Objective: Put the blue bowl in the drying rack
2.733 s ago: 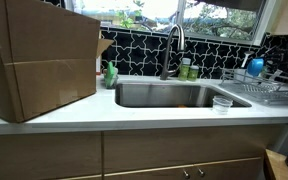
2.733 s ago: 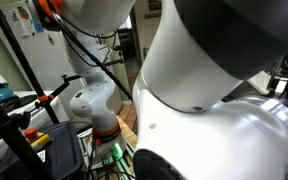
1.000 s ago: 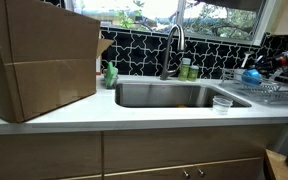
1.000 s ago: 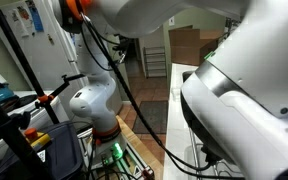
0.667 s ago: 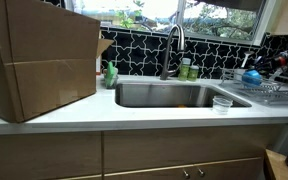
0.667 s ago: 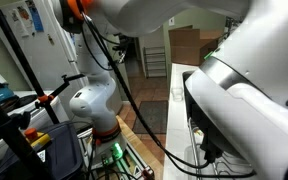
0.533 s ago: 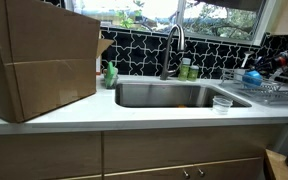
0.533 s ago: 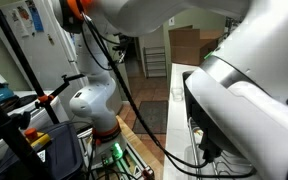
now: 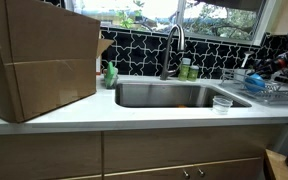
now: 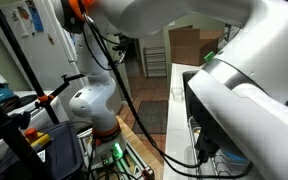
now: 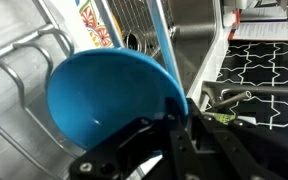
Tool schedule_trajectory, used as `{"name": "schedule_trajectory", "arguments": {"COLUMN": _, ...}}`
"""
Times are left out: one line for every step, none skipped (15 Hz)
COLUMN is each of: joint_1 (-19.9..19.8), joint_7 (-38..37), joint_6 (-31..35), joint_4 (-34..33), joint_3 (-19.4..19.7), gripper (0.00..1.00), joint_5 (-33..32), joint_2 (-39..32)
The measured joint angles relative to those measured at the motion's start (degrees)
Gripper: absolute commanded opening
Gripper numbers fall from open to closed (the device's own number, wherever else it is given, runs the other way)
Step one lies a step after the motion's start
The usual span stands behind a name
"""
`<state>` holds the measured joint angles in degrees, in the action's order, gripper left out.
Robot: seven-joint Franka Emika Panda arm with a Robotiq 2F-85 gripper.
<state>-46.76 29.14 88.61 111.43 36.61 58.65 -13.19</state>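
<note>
The blue bowl (image 11: pixel 109 100) fills the wrist view, tilted, with its rim loose between my gripper's (image 11: pixel 169 125) opening black fingers. In an exterior view the bowl (image 9: pixel 256 84) is a small blue spot at the far right, low over the wire drying rack (image 9: pixel 269 95), with the gripper (image 9: pixel 267 73) just above it. The rack's silvery wires (image 11: pixel 14 70) show behind the bowl in the wrist view. Whether the bowl touches the rack I cannot tell.
A steel sink (image 9: pixel 174 96) with a tall faucet (image 9: pixel 172 45) sits mid-counter. A small clear glass cup (image 9: pixel 222 103) stands near the sink's right edge. A large cardboard box (image 9: pixel 34 60) is on the left. Soap bottles (image 9: pixel 111 74) stand behind the sink. The robot's body (image 10: pixel 254 90) blocks another exterior view.
The bowl has gone down a little, from above the rack to low over its wires. The gripper is opening to let go of the bowl.
</note>
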Motion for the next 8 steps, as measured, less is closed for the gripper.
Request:
{"name": "schedule_trajectory", "arguments": {"joint_1": 0.0, "joint_7": -0.05, "joint_6": 0.03, "joint_4": 0.14, "joint_3": -0.25, "gripper": 0.55, "joint_5": -0.19, "joint_2": -0.14}}
{"name": "schedule_trajectory", "arguments": {"joint_1": 0.0, "joint_7": -0.12, "joint_6": 0.05, "joint_4": 0.22, "joint_3": -0.49, "gripper": 0.62, "joint_5": -0.33, "joint_2": -0.26}}
{"name": "schedule_trajectory", "arguments": {"joint_1": 0.0, "joint_7": -0.2, "joint_6": 0.05, "joint_4": 0.25, "joint_3": -0.67, "gripper": 0.69, "joint_5": -0.37, "joint_2": -0.35}}
{"name": "schedule_trajectory", "arguments": {"joint_1": -0.02, "joint_7": -0.27, "joint_6": 0.05, "joint_4": 0.26, "joint_3": -0.82, "gripper": 0.79, "joint_5": -0.37, "joint_2": -0.39}}
{"name": "schedule_trajectory", "arguments": {"joint_1": -0.04, "joint_7": -0.3, "joint_6": 0.05, "joint_4": 0.25, "joint_3": -0.91, "gripper": 0.85, "joint_5": -0.37, "joint_2": -0.39}}
{"name": "schedule_trajectory", "arguments": {"joint_1": -0.08, "joint_7": -0.31, "joint_6": 0.05, "joint_4": 0.25, "joint_3": -0.98, "gripper": 0.92, "joint_5": -0.37, "joint_2": -0.39}}
{"name": "schedule_trajectory", "arguments": {"joint_1": -0.15, "joint_7": -0.32, "joint_6": 0.05, "joint_4": 0.25, "joint_3": -1.03, "gripper": 0.99, "joint_5": -0.37, "joint_2": -0.38}}
{"name": "schedule_trajectory", "arguments": {"joint_1": -0.2, "joint_7": -0.32, "joint_6": 0.05, "joint_4": 0.25, "joint_3": -1.05, "gripper": 1.0, "joint_5": -0.37, "joint_2": -0.36}}
